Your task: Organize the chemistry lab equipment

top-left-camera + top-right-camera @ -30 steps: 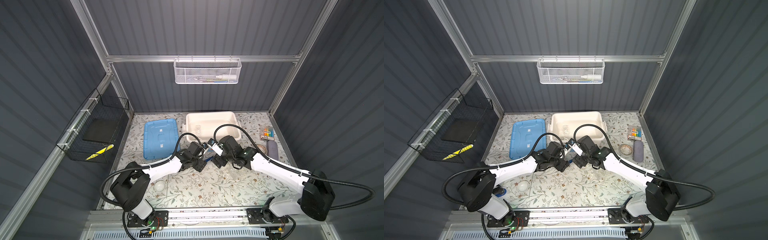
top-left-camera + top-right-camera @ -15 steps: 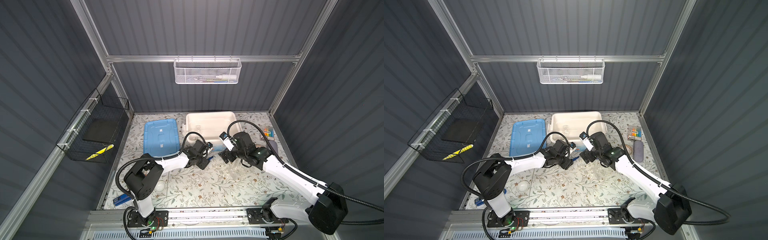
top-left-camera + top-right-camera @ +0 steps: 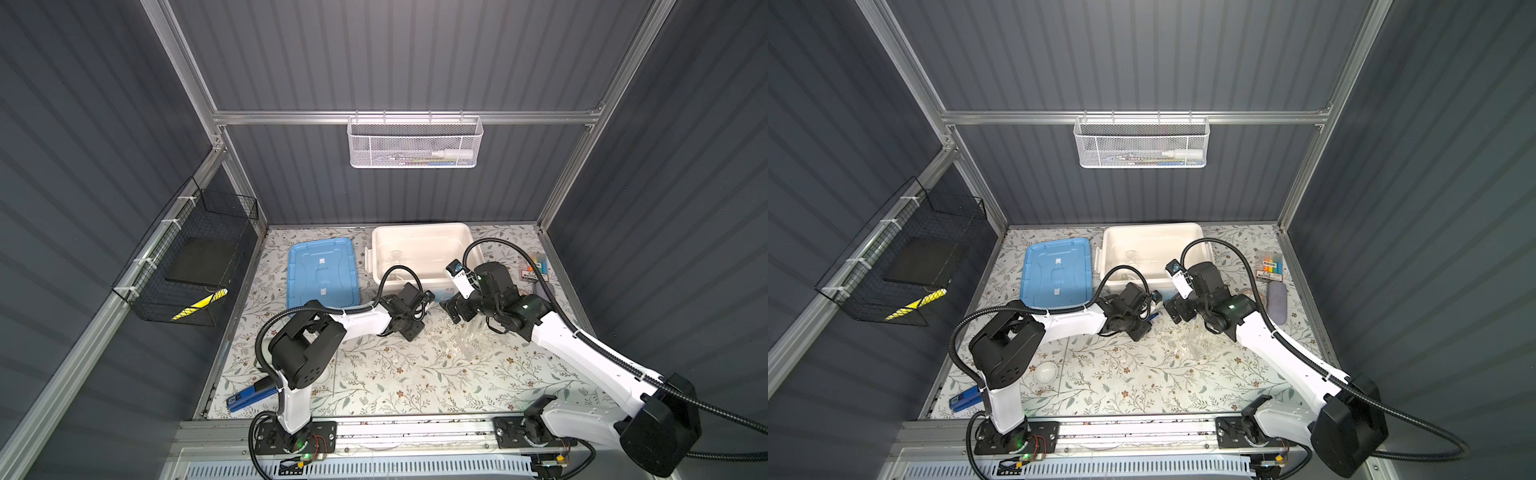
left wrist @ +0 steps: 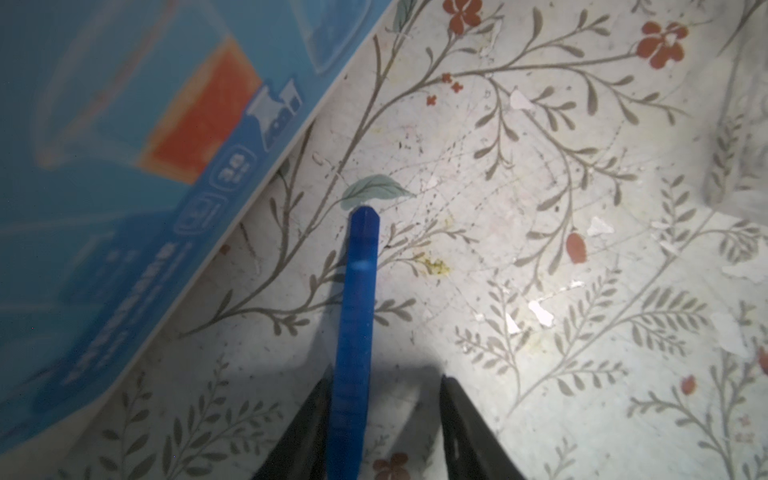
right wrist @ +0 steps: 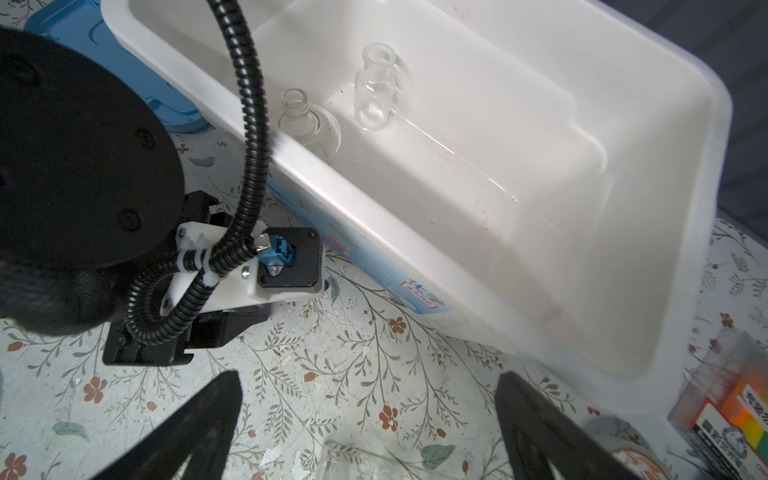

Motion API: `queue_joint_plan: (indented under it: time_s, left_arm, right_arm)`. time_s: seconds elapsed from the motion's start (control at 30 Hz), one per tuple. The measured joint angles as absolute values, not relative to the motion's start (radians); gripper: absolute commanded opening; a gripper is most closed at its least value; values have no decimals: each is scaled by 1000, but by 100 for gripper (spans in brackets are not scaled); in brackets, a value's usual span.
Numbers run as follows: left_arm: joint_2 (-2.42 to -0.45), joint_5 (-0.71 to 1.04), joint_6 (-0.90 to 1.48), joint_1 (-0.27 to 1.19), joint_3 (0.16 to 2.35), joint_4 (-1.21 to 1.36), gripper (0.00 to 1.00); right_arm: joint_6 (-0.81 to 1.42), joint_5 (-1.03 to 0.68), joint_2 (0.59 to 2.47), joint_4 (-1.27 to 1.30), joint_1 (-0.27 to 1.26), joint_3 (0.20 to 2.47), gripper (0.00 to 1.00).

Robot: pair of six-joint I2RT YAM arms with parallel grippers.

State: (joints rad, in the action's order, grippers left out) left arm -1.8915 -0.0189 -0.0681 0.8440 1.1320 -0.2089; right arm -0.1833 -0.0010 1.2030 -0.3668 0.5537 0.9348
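Note:
Blue tweezers (image 4: 357, 311) lie on the flowered mat beside the white bin's labelled wall, between the jaws of my left gripper (image 4: 384, 378). They rest against one finger, and a gap shows to the other finger. In a top view the left gripper (image 3: 1148, 309) sits low in front of the white bin (image 3: 419, 232). My right gripper (image 5: 369, 376) stands wide open and empty over the mat, to the right of the left gripper (image 3: 426, 301). A round clear flask (image 5: 309, 124) and a clear vial (image 5: 374, 91) stand in the bin. Clear glassware (image 3: 473, 336) lies under the right arm. A white dish (image 3: 1046, 372) sits front left.
A blue lid (image 3: 322, 274) lies left of the bin. A blue stapler (image 3: 249, 397) is at the front left corner. A pack of coloured pens (image 3: 534, 266) and a grey case (image 3: 1277, 301) are at the right edge. Wire baskets hang on the back wall (image 3: 415, 145) and the left wall (image 3: 195, 266).
The two grippers met over the tweezers in the middle. The right one has since drawn back to the right and stands open; the left one's jaws have narrowed round the tweezers.

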Motion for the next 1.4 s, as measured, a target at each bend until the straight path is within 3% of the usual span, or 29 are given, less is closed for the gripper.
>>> queue_joint_plan:
  time_s: [0.13, 0.37, 1.1, 1.4]
  left_arm:
    - [-1892, -20, -68, 845, 1132, -210, 23]
    - [-1885, -22, -54, 846, 1125, -208, 15]
    - [-1473, -27, 2, 865, 1119, -358, 12]
    - [-1451, -86, -46, 870, 1338, -446, 11]
  right_arm:
    - [-182, -1, 1203, -364, 545, 935, 97]
    - [-175, -1, 1203, -359, 539, 935, 97]
    - [-86, -57, 1076, -275, 424, 933, 99]
    - [-52, -89, 1075, -240, 384, 925, 99]
